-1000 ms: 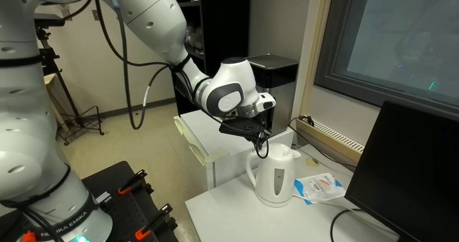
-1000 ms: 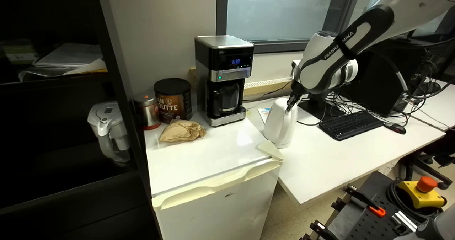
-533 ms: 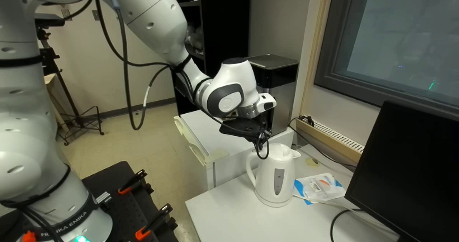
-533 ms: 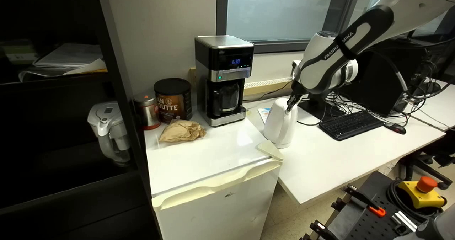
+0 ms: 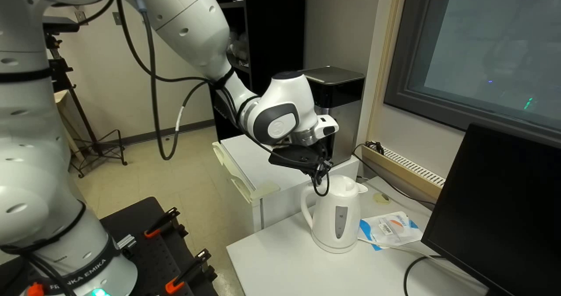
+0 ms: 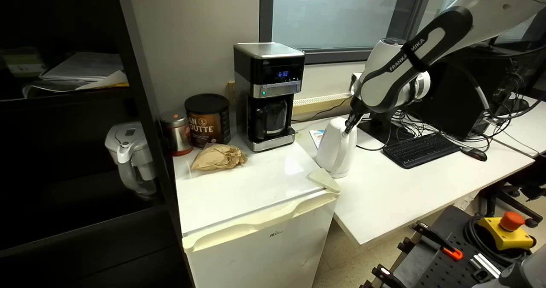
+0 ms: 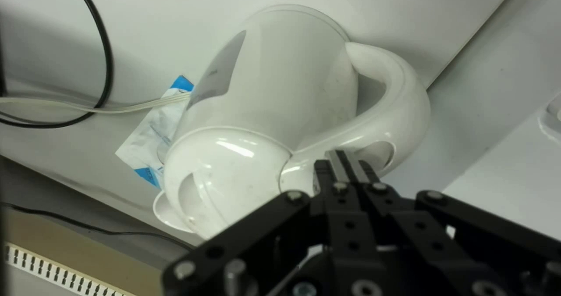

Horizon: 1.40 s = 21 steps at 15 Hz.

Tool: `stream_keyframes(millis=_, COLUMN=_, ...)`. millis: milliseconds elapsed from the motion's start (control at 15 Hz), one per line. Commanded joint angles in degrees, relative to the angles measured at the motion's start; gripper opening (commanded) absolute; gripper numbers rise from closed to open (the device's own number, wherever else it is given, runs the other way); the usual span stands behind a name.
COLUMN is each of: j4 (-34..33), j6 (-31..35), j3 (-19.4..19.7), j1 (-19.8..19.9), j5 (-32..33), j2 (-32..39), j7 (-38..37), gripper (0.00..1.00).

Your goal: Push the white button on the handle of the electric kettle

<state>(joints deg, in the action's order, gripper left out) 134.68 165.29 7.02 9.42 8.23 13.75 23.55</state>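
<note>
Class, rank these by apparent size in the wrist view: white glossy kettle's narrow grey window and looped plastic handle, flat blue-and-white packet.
Largest: looped plastic handle, partly behind the jaws
Next: flat blue-and-white packet, partly hidden by kettle
Smallest: narrow grey window

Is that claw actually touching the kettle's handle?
Cannot tell. In the wrist view the claw covers part of the handle, hiding any contact or gap; neither exterior view settles it.
</note>
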Motion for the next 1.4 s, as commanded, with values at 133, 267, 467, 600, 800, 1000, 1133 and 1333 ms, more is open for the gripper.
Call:
stream_keyframes(millis=133, j4=1.48, j6=0.9, j3=-1.92, j1=2.1, j5=-1.02, j2=-1.9, j7=1.19, gripper=0.03)
stream_keyframes(millis=267, j4=2.68, j6=0.65, j3=-2.12, j1=2.52, j5=-1.0, j2=-4.07, j7=1.58, gripper=0.03)
stream_keyframes(millis=467, j4=4.51, j6=-0.18, j3=-1.72, j1=2.67, j5=-0.65, j2=-7.78, j7=1.85, gripper=0.03)
stream_keyframes(millis=600, j4=5.97, j6=-1.0, j3=-1.17, j1=2.6, j5=-0.51, j2=-10.49, j7=2.05, gripper=0.03)
stream_keyframes(millis=800, j4=8.53, j6=-2.75, j3=-0.3, j1=2.45, j5=-0.87, j2=-14.67, j7=2.83, gripper=0.04)
stream_keyframes(millis=1000, j4=10.88, j6=-5.11, j3=1.01, j1=1.98, j5=-1.15, j2=-18.5, j7=3.76, gripper=0.02)
stream_keyframes(millis=1133, j4=12.19, j6=-6.11, j3=1.97, j1=1.72, j5=-1.01, j2=-20.56, j7=4.03, gripper=0.0)
stream_keyframes(millis=1333, j4=13.86, j6=-7.13, j3=3.22, j1=1.48, j5=-0.3, j2=-23.2, j7=4.32, gripper=0.01)
